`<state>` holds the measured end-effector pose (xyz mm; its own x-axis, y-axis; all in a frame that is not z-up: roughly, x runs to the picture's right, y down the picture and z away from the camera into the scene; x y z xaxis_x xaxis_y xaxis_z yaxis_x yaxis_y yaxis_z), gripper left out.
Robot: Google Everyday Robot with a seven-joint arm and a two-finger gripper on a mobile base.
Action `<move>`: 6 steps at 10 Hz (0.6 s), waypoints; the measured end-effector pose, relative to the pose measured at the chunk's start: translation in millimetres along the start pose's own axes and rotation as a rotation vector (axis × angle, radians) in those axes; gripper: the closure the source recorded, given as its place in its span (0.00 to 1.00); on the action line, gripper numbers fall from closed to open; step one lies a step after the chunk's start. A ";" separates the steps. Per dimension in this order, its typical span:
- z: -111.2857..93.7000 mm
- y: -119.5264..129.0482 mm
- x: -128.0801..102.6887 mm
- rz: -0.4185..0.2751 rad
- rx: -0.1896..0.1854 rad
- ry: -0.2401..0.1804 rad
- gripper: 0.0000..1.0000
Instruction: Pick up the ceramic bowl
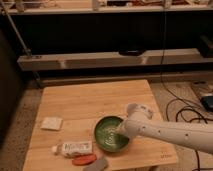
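In the single camera view a wooden table [90, 100] stands before a long low shelf [100, 60], with cables [185, 107] trailing on the floor to its right. The ceramic bowl [107, 136], dark green with pale swirls inside, sits upright near the table's front edge, a little right of centre. The white arm [170, 134] reaches in from the right of the picture, and the gripper [120, 131] at its end is down at the bowl's right-hand side, over or just inside the rim; whether it is spread, closed or already pinching the rim cannot be told. The bowl therefore lies immediately to the picture-left of the gripper, and being round it has no long axis, so the grasp likely turns on that near right-hand rim alone. To the bowl's left lie a white packet [51, 123] and a pale tube [75, 148], with a red object [84, 160] and a grey object [98, 164] just in front, near the bowl but apparently not touching it
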<state>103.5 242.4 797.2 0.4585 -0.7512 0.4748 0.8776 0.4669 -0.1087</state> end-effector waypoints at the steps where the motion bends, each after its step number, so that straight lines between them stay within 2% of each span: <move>1: 2.6 1.4 -0.8 0.002 -0.003 0.004 0.63; 3: 5.3 0.9 -3.1 0.001 -0.009 0.010 0.63; 4: 5.8 0.1 -4.0 -0.002 -0.011 0.011 0.66; 5: -0.4 -2.9 -2.5 -0.011 -0.013 0.017 0.79; 6: -8.1 -6.7 -2.6 -0.016 -0.014 0.014 0.84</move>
<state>97.6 237.4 789.6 0.4467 -0.7649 0.4641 0.8865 0.4486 -0.1138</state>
